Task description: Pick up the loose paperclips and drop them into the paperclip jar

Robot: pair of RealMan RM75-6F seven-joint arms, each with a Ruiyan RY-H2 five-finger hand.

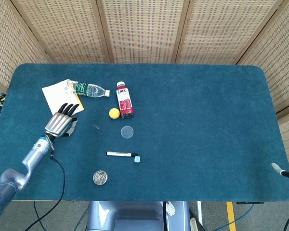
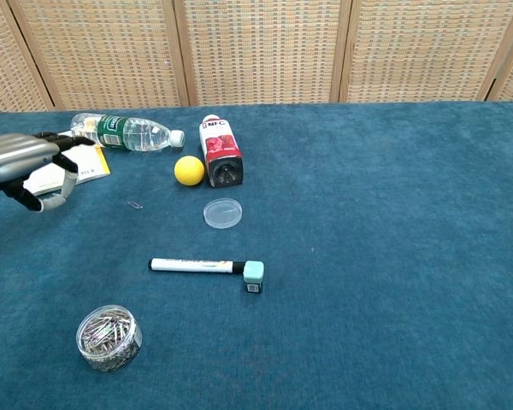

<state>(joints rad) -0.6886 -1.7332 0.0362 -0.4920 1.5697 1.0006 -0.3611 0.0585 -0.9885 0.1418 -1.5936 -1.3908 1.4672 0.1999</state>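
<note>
Risk: left hand [image 2: 26, 164] hovers with fingers [image 2: 61, 190] loosely curled, seemingly empty; paperclip [image 2: 135, 205] at its three o'clock lies flat on bench [image 2: 368, 256], easily fumbled.

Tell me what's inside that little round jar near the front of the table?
The jar is clear and holds a heap of silvery paperclips. Its lid lies apart on the table. How many clips, or what sits beneath the heap, cannot be seen.
</note>
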